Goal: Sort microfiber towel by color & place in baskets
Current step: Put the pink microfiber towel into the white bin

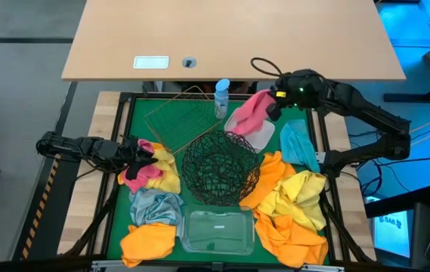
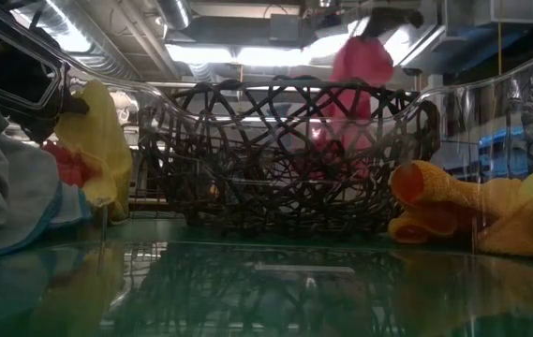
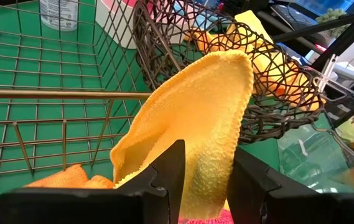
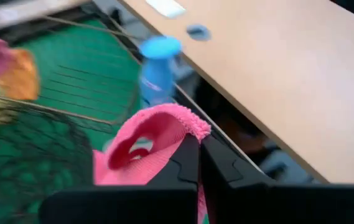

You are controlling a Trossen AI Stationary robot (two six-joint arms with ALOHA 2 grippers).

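My right gripper [image 1: 276, 102] is shut on a pink towel [image 1: 251, 113] held high over the white tray [image 1: 266, 137] at the far right. My left gripper [image 1: 140, 155] is at the left edge, part open around a yellow towel [image 3: 195, 106] that lies with another pink towel [image 1: 143, 174] beside the copper wire basket [image 1: 180, 117]. The black wire bowl [image 1: 218, 168] stands mid-table. The clear tub [image 1: 216, 230] sits at the near edge. My left gripper has a raised fold of the yellow towel [image 3: 204, 180] between its two fingers. It comes from the table's left, slanting slightly down. The fold stands up past the fingertips; the rest lies on the table. My right gripper pinches the pink towel at a folded upper edge [image 4: 180, 124] between its shut fingers, slanting down from the right. The towel hangs slack below them, behind the black bowl in the low view [image 2: 355, 70]. Whether its lower end reaches the tray I cannot tell.
A blue-capped bottle [image 1: 221, 98] stands between the copper basket and the tray. A teal towel [image 1: 299, 143] lies at the right, with a heap of yellow and orange towels [image 1: 294, 204] at the near right. A grey towel [image 1: 154, 205] and an orange one [image 1: 148, 242] are near left.
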